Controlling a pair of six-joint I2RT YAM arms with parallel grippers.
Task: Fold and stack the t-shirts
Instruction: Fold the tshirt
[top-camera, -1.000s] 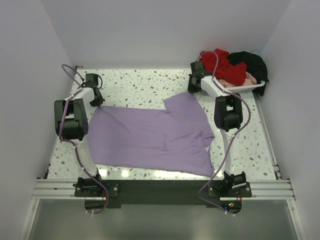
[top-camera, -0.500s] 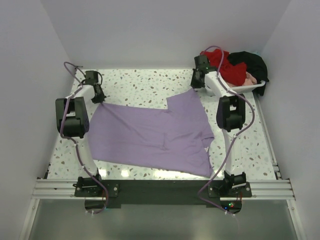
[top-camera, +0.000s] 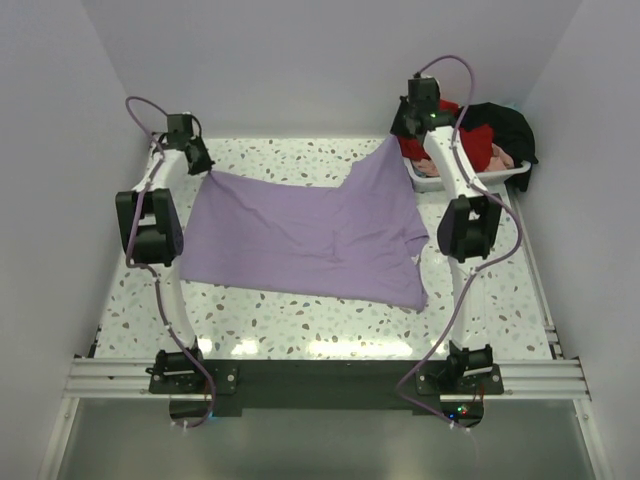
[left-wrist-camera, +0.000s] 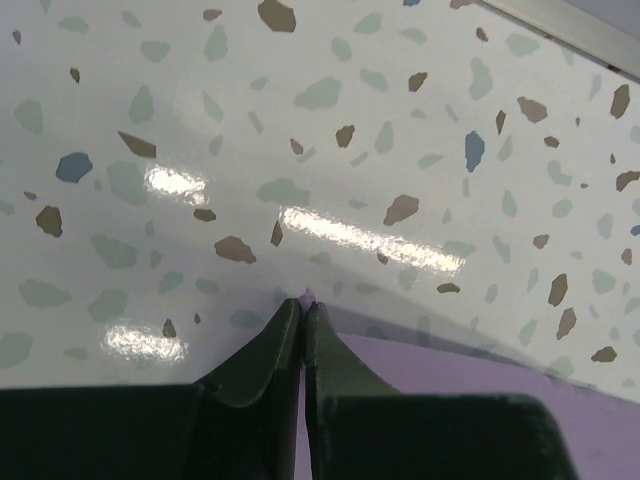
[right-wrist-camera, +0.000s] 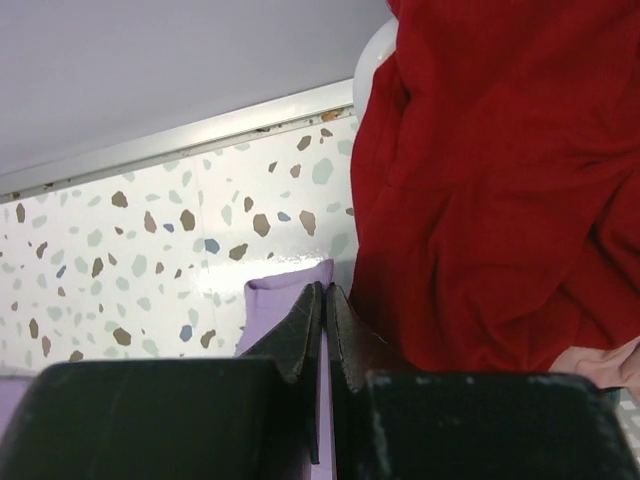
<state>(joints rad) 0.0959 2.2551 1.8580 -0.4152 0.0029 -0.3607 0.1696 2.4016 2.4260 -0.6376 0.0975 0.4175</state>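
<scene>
Top external view: the lavender t-shirt (top-camera: 310, 235) hangs slung between both arms over the middle of the table (top-camera: 300, 330), far corners raised, near hem lying on the surface. The left gripper (top-camera: 203, 166), by the far-left corner, has its jaws pinched on one corner. The right gripper (top-camera: 398, 132) is clamped on the other, near the far-right corner. There a red t-shirt (top-camera: 470, 145), a black t-shirt (top-camera: 508, 125) and what looks like a pale pink one (top-camera: 500, 160) sit heaped in the white tray (top-camera: 505, 178).

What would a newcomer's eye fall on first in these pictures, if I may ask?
A large lavender t-shirt spreads across the speckled table, its two far corners pinched and held up by the left gripper and right gripper. In the far right corner, a red shirt and a black shirt are heaped in a white tray.
</scene>
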